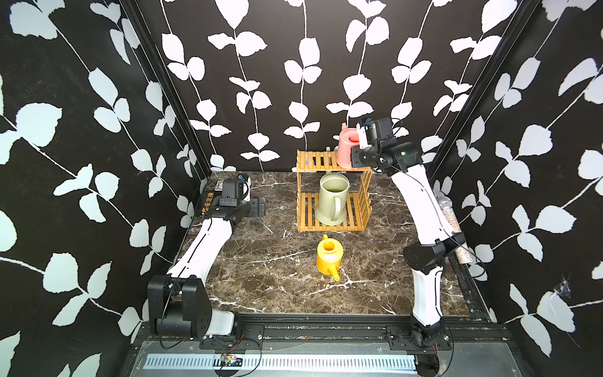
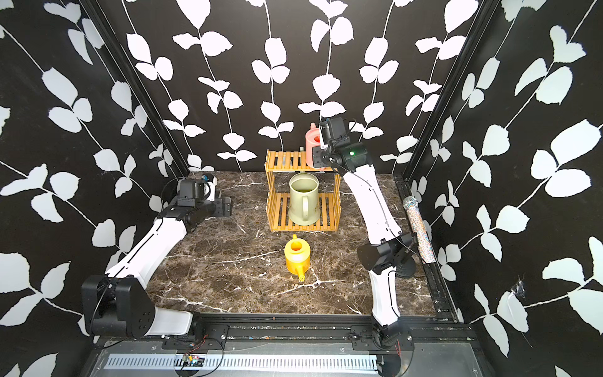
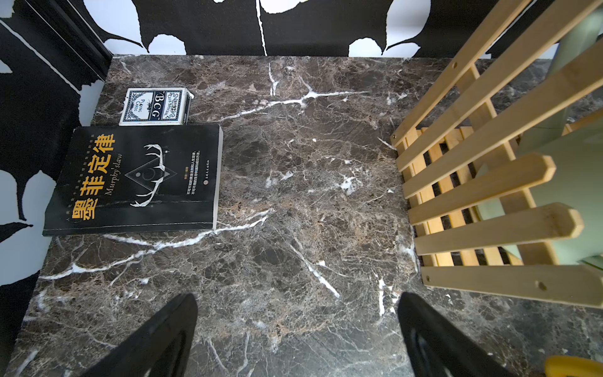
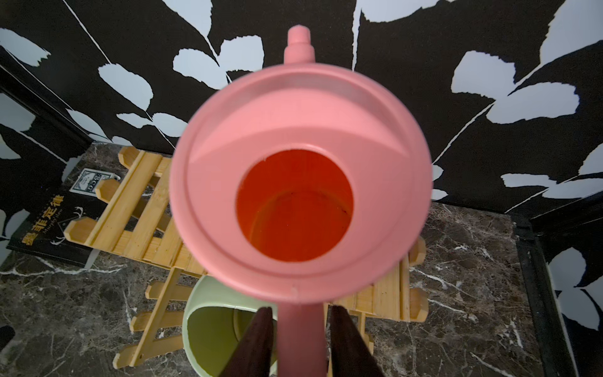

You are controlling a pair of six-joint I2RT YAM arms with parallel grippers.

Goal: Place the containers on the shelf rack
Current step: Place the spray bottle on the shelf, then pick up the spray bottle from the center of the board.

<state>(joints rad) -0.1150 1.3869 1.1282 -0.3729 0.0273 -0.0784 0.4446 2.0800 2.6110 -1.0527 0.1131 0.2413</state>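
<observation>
The pink container (image 1: 346, 147) (image 2: 312, 143) stands upright on the right end of the shelf rack's (image 1: 318, 160) (image 2: 287, 160) top tier. In the right wrist view my right gripper (image 4: 301, 308) straddles the handle of the pink container (image 4: 300, 179), with a thin gap on each side, so it is open. The large green container (image 1: 331, 199) (image 2: 303, 199) sits on the lower tier. The yellow container (image 1: 329, 256) (image 2: 297, 256) stands on the marble in front of the rack. My left gripper (image 3: 297, 295) (image 1: 257, 207) hovers wide open and empty, left of the rack.
A black book (image 3: 137, 179) and a box of playing cards (image 3: 155, 106) lie at the back left corner. A glittery microphone (image 2: 417, 228) rests along the right edge behind my right arm. The left half of the rack's top tier is bare slats.
</observation>
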